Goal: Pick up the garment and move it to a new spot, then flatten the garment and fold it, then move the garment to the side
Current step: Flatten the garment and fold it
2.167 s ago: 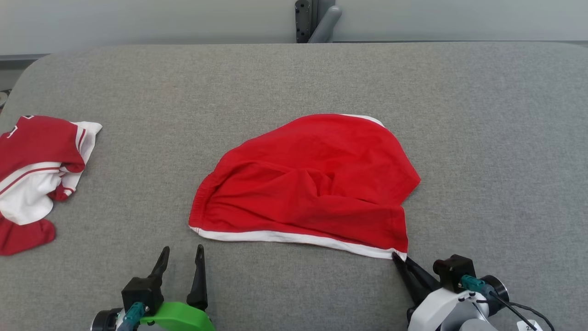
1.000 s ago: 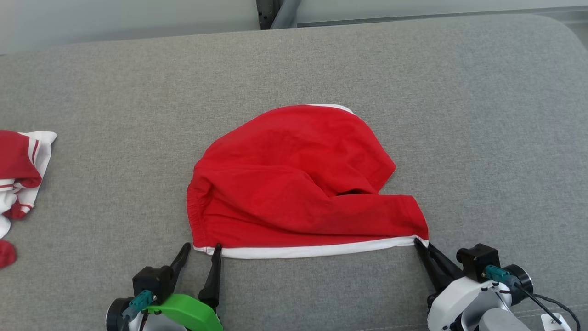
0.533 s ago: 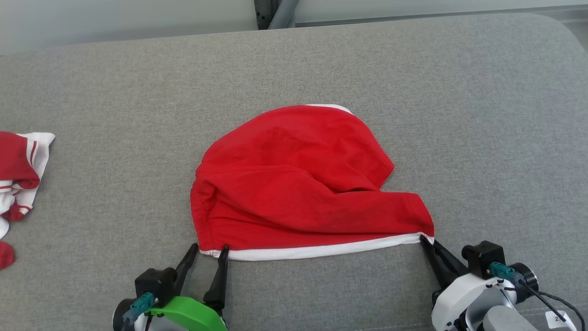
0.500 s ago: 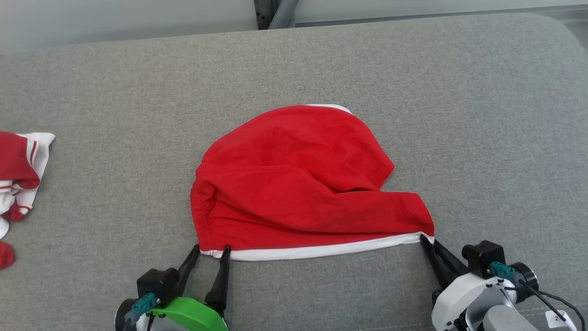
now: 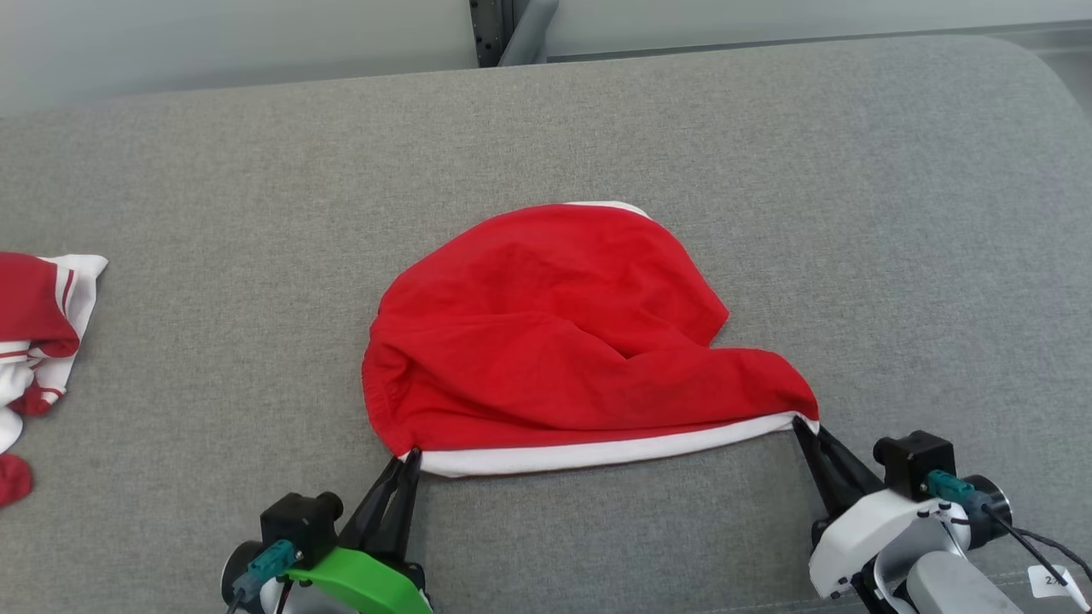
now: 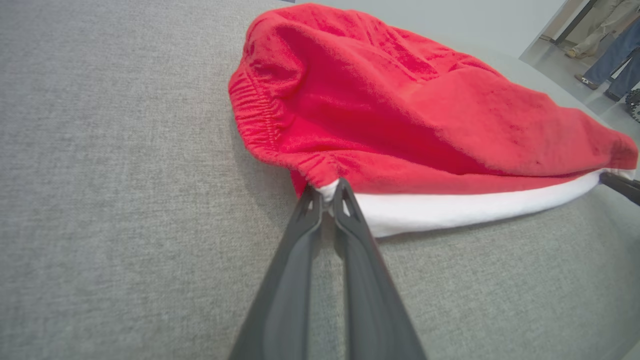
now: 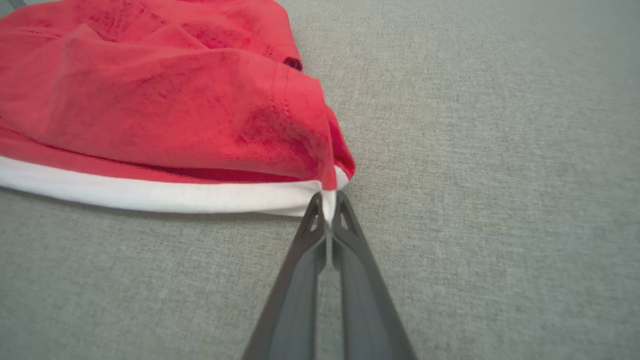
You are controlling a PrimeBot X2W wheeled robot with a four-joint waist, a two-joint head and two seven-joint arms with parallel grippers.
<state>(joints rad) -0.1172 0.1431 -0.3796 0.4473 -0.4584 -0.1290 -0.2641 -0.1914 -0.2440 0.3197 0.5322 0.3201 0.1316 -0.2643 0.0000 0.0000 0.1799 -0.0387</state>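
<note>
The garment (image 5: 554, 333) is a pair of red shorts with a white band along its near edge, lying rumpled in the middle of the grey padded table. My left gripper (image 5: 409, 456) is shut on the garment's near left corner, where the elastic waistband (image 6: 257, 117) meets the white band (image 6: 450, 210). My right gripper (image 5: 802, 424) is shut on the near right corner of that band (image 7: 150, 195). In each wrist view the fingertips (image 6: 326, 192) (image 7: 327, 202) pinch white cloth between them. The white band runs stretched between the two grippers.
Another red and white garment (image 5: 34, 333) lies crumpled at the table's far left edge. A grey post (image 5: 516, 30) stands behind the table's back edge. In the left wrist view, people's legs (image 6: 607, 50) show on the floor beyond the table's right end.
My left gripper has closed on the garment's near left corner; it stood open around it before. The right gripper kept its grip, and the near edge has lifted slightly.
</note>
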